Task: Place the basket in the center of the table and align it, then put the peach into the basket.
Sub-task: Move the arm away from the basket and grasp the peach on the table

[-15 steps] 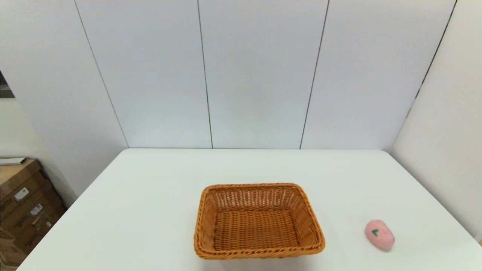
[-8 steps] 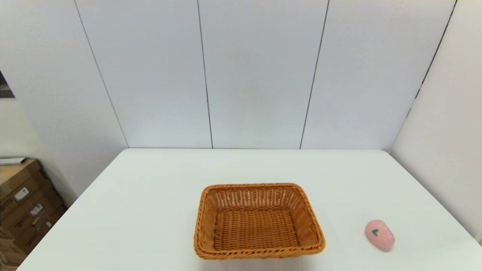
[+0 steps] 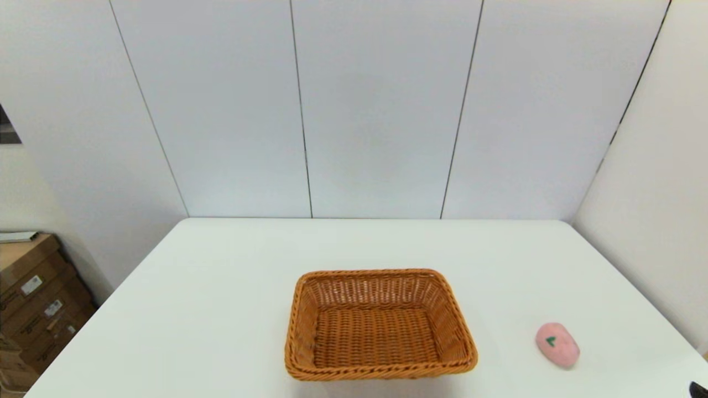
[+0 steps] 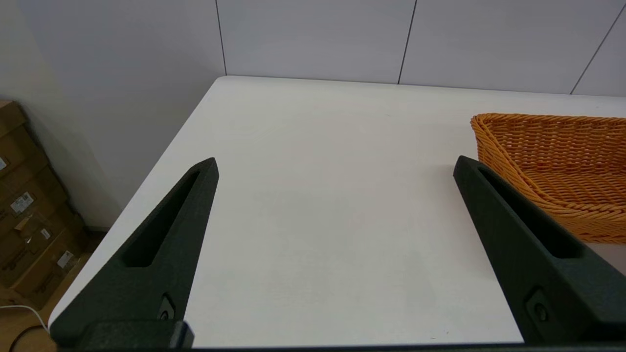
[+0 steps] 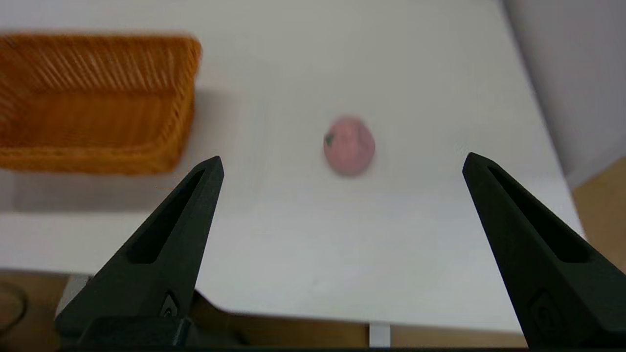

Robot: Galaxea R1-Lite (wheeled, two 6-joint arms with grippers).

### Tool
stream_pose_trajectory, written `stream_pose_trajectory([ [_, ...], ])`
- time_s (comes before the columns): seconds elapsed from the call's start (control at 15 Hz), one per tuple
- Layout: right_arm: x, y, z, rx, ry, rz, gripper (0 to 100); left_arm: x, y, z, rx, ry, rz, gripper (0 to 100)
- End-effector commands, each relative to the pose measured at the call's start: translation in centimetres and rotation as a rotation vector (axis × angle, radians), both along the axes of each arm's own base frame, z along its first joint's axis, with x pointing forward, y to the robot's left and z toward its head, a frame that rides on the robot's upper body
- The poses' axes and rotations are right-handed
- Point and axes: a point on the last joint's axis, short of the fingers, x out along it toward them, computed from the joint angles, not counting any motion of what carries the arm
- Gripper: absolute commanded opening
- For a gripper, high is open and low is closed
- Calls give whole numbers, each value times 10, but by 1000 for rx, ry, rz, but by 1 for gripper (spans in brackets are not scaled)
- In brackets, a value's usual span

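From up top, the basket [image 3: 380,326] sits on the white desk [image 3: 221,287], about midway across it and toward the near edge, squared up with the desk's edges and with nothing in it. The peach [image 3: 557,345] lies off to the basket's right, well apart from it, about midway between it and the desk's right edge, with its green leaf mark facing up. A tiny dark sliver shows at the bottom right corner, too small to say what it is. Cardboard boxes [image 3: 33,304] are stacked on the floor to the left of the desk.

From the left arm's camera, the left tool [image 4: 335,166] is spread wide, gripping nothing, over bare desk [image 4: 313,205] near its left edge. The basket [image 4: 557,166] is just beside one of the fingers [image 4: 518,234], not touching as far as I can tell. Boxes [image 4: 24,205] show here too.

From the right arm's camera, the right tool [image 5: 342,164] is also spread wide and holding nothing, hanging back by the near edge of the desk [image 5: 303,234]. The peach [image 5: 348,145] sits on the desk, lined up between the two fingers [image 5: 166,239] but farther out, apart from both. The basket [image 5: 93,102] is off to the side, its corner near the peach but with a clear gap.
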Motion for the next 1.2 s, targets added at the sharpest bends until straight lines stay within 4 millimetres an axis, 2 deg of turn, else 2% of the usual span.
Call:
stream_pose_trajectory([
  [0.07, 123, 1, -27, -41, 550, -1, 100, 0, 0, 0, 0, -1, 1, 100],
  [0.33, 175, -2, -67, -53, 670, -3, 100, 0, 0, 0, 0, -1, 1, 100],
  [0.53, 198, -4, -84, -43, 732, -13, 100, 0, 0, 0, 0, -1, 1, 100],
  [0.8, 214, -12, -86, -24, 726, -36, 100, 0, 0, 0, 0, -1, 1, 100],
  [1.2, 223, -16, -101, -12, 779, -42, 100, 0, 0, 0, -2, -2, 1, 100],
])
